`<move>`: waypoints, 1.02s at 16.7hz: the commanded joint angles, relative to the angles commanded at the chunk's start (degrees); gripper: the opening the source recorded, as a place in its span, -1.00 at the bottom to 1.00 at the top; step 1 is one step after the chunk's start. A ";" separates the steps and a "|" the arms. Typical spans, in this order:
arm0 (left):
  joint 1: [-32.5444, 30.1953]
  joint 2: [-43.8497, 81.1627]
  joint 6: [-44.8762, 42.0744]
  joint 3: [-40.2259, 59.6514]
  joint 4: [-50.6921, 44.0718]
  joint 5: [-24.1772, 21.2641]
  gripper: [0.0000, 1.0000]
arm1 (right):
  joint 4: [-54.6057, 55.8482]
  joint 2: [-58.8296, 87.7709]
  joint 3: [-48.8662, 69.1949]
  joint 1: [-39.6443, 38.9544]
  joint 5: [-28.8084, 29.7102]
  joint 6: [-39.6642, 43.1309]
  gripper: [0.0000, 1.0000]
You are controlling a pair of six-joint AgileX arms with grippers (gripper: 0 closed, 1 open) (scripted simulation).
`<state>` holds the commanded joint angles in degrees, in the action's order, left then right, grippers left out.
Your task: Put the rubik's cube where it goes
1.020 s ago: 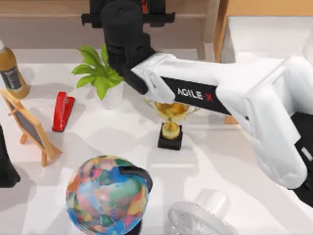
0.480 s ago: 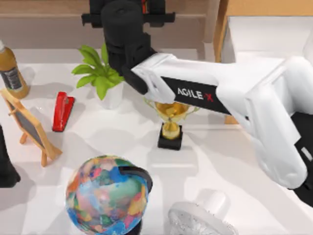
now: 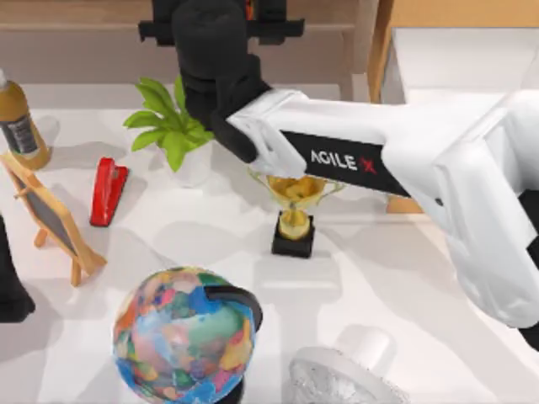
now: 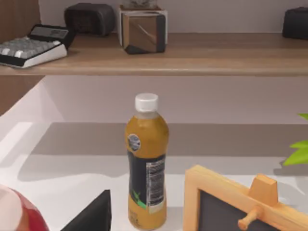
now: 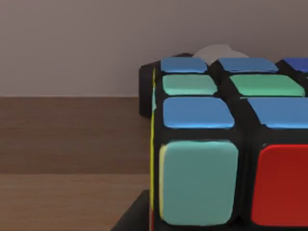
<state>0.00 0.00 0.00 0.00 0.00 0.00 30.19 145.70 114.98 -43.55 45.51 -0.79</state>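
Note:
The rubik's cube [image 5: 226, 144] looms close in the right wrist view, with blue, green and red stickers on a black grid. It hangs just above the wooden shelf board [image 5: 72, 144]. A dark finger [image 5: 132, 216] lies against its lower edge. In the top view my right arm reaches across the table to the shelf [image 3: 76, 25] at the back. My right gripper [image 3: 223, 25] is over the shelf, shut on the cube, and a red sliver of the rubik's cube [image 3: 248, 8] shows beside the wrist. My left gripper [image 3: 8, 286] rests at the table's left edge.
Under the right arm stand a potted plant [image 3: 173, 126] and a gold trophy [image 3: 295, 206]. A globe [image 3: 185, 337] and a white fan [image 3: 345, 374] are in front. Left of them are a red stapler [image 3: 108, 189], a bottle [image 3: 18, 122] and a small blackboard [image 3: 50, 215]. A calculator [image 4: 31, 45] lies on the shelf.
My right forearm has shifted slightly to the right, with the gripper staying over nearly the same spot. The left arm and the things on the table have not moved.

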 joint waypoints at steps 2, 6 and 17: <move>0.00 0.00 0.00 0.00 0.00 0.00 1.00 | 0.10 -1.42 -1.40 -0.35 0.36 -0.04 -1.00; 0.00 0.00 0.00 0.00 0.00 0.00 1.00 | 0.07 -1.22 -1.20 -0.04 0.26 -0.13 -1.00; 0.00 0.00 0.00 0.00 0.00 0.00 1.00 | -33.08 -13.30 0.08 0.99 -11.51 -1.68 -1.00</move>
<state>0.00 0.00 0.00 0.00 0.00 0.00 -2.89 132.40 115.05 -42.56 34.00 -2.47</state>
